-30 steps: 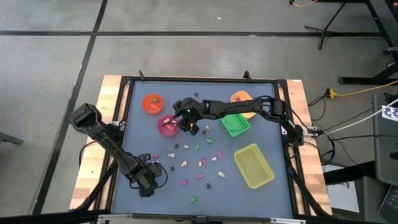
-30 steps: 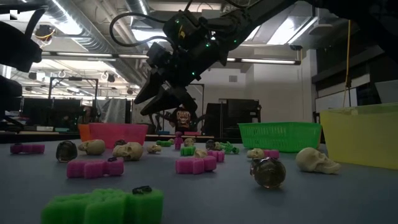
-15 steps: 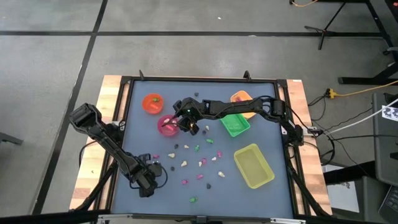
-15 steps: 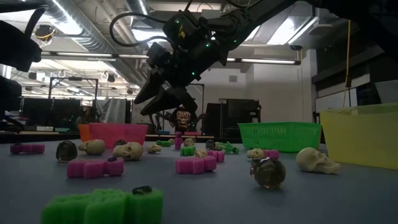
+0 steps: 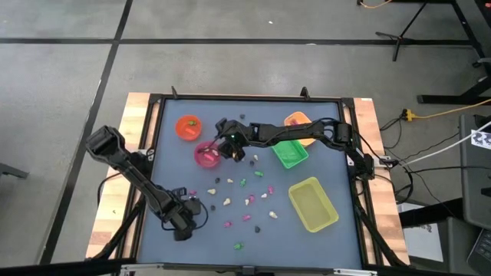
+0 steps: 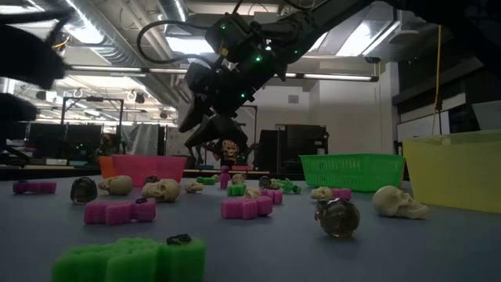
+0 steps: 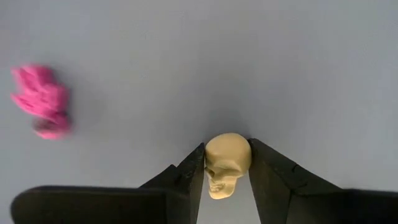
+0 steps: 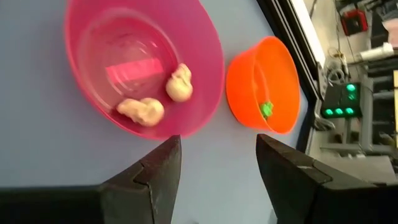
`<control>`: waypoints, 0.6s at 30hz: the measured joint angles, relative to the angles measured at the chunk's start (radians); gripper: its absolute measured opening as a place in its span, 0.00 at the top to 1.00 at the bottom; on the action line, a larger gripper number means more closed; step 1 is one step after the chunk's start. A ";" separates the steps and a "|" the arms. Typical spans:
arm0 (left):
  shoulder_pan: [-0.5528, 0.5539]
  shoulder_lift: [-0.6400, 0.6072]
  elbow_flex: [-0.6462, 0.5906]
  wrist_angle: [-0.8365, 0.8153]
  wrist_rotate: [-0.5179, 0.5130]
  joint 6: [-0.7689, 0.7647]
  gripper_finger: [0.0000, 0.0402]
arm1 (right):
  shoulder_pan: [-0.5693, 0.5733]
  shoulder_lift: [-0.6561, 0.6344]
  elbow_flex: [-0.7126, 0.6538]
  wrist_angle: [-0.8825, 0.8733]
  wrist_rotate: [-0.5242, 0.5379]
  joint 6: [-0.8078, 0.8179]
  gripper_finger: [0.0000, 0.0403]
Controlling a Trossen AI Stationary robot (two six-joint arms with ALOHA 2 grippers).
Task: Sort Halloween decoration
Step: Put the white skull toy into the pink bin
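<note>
With the left gripper point(image 7: 227, 167) clamping a cream skull point(image 7: 227, 163) only at its sides, a lift may drop it; the right gripper point(image 8: 217, 163) hangs open beside the pink cup point(image 8: 144, 65).

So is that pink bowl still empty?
No, the pink bowl already holds two cream-white skulls, lying on its bottom in the right wrist view.

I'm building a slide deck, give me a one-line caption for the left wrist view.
Left gripper closed on a cream skull trinket above the grey table, with a pink trinket lying apart.
</note>
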State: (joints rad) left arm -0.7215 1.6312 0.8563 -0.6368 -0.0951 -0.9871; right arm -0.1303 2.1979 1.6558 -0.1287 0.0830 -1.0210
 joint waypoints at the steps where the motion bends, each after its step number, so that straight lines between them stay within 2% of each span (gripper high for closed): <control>1: 0.008 -0.005 0.000 0.001 -0.005 0.001 0.76 | 0.000 0.000 0.000 0.000 0.006 0.002 0.49; 12: 0.131 -0.021 0.000 0.007 -0.042 0.002 0.76 | 0.000 -0.040 0.000 -0.022 0.040 0.058 0.49; 18: 0.208 -0.026 0.026 0.010 -0.083 0.054 0.76 | -0.001 -0.123 0.001 -0.164 0.041 0.122 0.49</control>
State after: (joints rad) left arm -0.5134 1.6051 0.8827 -0.6270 -0.1777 -0.9334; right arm -0.1310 2.0749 1.6566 -0.2932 0.1238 -0.8991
